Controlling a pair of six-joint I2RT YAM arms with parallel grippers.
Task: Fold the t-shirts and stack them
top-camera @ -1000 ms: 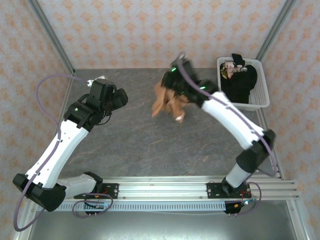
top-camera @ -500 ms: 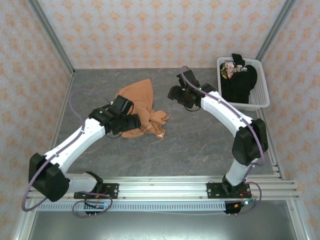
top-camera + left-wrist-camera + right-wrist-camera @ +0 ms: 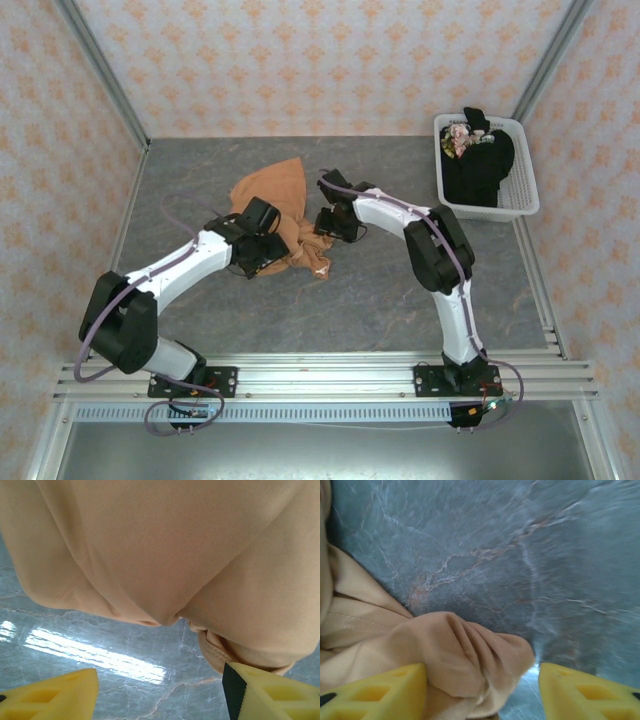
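As both arms (image 3: pixel 170 272) (image 3: pixel 440 250) curl inward, parted end effectors (image 3: pixel 270 258) (image 3: pixel 326 222) flank the t-shirt (image 3: pixel 280 190).

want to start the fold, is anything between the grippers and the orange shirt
Nothing visible does. The left gripper is open just short of the orange-tan t-shirt, with bare table between. The right gripper is open with a bunched fold of the shirt between its fingers.

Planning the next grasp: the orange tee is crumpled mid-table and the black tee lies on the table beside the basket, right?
Not quite. The black tee is inside the white basket, not on the table beside it; the top external view shows this. The orange tee is indeed crumpled mid-table.
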